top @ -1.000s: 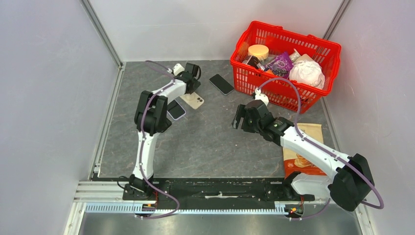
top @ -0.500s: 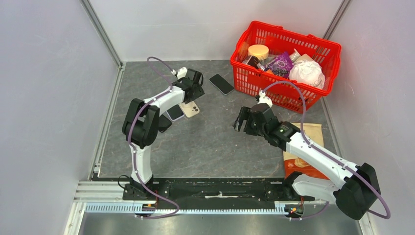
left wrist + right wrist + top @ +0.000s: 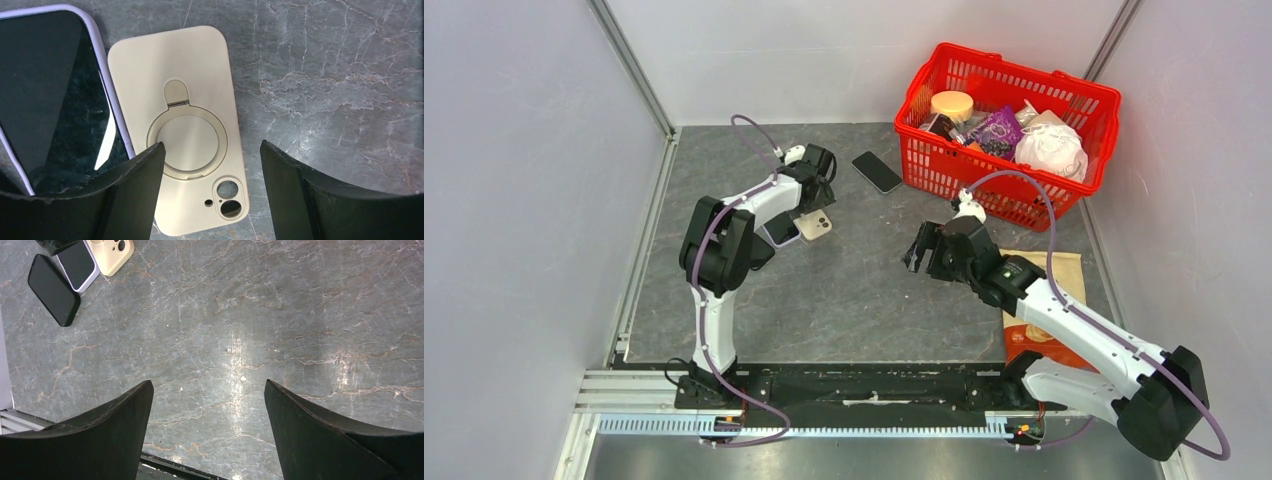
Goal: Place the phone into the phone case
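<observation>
A cream phone case (image 3: 185,130) lies back side up on the grey floor, its ring stand and camera cutouts showing. It also shows in the top view (image 3: 817,226). A phone in a lavender case (image 3: 50,95) lies screen up, touching its left edge. My left gripper (image 3: 210,190) is open just above the cream case's camera end, holding nothing. A bare black phone (image 3: 877,171) lies by the basket. Another black phone (image 3: 53,289) lies beside the lavender one. My right gripper (image 3: 207,435) is open and empty over bare floor at mid-table (image 3: 921,248).
A red basket (image 3: 1064,195) full of groceries stands at the back right. An orange snack packet (image 3: 1039,330) lies on the floor under my right arm. Grey walls close in the left, back and right sides.
The cream case and the lavender-cased phone have slid a little toward the near side under my left gripper. My right gripper has drifted slightly right and nearer.
</observation>
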Robot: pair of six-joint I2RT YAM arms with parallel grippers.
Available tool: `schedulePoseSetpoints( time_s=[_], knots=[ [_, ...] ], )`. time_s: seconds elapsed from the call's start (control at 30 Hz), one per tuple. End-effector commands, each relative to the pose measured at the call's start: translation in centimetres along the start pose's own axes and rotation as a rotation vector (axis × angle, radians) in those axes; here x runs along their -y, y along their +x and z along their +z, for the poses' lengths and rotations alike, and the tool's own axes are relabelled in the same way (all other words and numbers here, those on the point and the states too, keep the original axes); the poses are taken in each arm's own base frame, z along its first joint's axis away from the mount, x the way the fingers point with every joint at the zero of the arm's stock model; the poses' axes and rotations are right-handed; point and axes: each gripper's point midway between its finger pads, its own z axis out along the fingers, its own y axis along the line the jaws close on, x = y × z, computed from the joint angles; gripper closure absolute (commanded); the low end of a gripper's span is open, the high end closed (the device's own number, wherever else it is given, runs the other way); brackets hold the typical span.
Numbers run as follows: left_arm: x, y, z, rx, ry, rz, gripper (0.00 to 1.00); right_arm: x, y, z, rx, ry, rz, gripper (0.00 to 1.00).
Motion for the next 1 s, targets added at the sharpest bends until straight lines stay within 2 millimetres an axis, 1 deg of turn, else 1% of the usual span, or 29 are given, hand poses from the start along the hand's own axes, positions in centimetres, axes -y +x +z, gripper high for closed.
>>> schedulePoseSetpoints(
  time_s=[0.0,0.03,0.13,0.2,0.4,0.5,0.6,0.7,0.77,0.83,0.9,0.97],
  knots=[
    [0.4,-0.5,1.1,0.005,-0.018,0.051,0.24,0.1,0.0,-0.5,0.010,-0.013,0.004,0.11],
    [0.6,-0.3,1.2,-0.006,-0.014,0.053,0.25,0.1,0.0,-0.6,0.010,-0.013,0.004,0.11],
    [1.3,1.2,1.6,-0.057,0.016,0.065,0.30,0.2,0.1,-0.7,0.010,-0.013,0.005,0.11],
    [2.1,2.5,1.3,-0.083,0.040,0.092,0.33,0.4,0.2,-0.7,0.013,-0.008,0.005,0.11],
    [3.7,7.5,-0.5,-0.160,0.090,0.185,0.36,0.8,0.3,-0.9,0.015,0.004,0.001,0.11],
    [4.1,10.3,-1.8,-0.186,0.110,0.230,0.37,1.0,0.2,-1.2,0.025,0.009,0.003,0.11],
    [3.8,12.7,-3.0,-0.214,0.126,0.260,0.38,1.2,0.2,-1.6,0.029,0.010,0.005,0.11],
    [3.1,13.1,-4.2,-0.197,0.129,0.265,0.38,1.3,0.2,-1.7,0.031,0.009,0.007,0.11],
    [2.8,12.6,-4.9,-0.179,0.129,0.261,0.38,1.3,0.3,-1.7,0.027,0.009,0.007,0.11],
    [2.7,12.0,-6.1,-0.167,0.144,0.257,0.38,1.1,0.4,-1.7,0.019,0.002,0.008,0.11],
    [2.2,11.4,-7.0,-0.143,0.143,0.244,0.37,1.1,0.4,-1.8,0.020,-0.004,0.010,0.11],
    [1.2,9.9,-7.8,-0.089,0.098,0.224,0.32,1.2,0.5,-1.7,0.019,0.001,0.006,0.10]
  ],
)
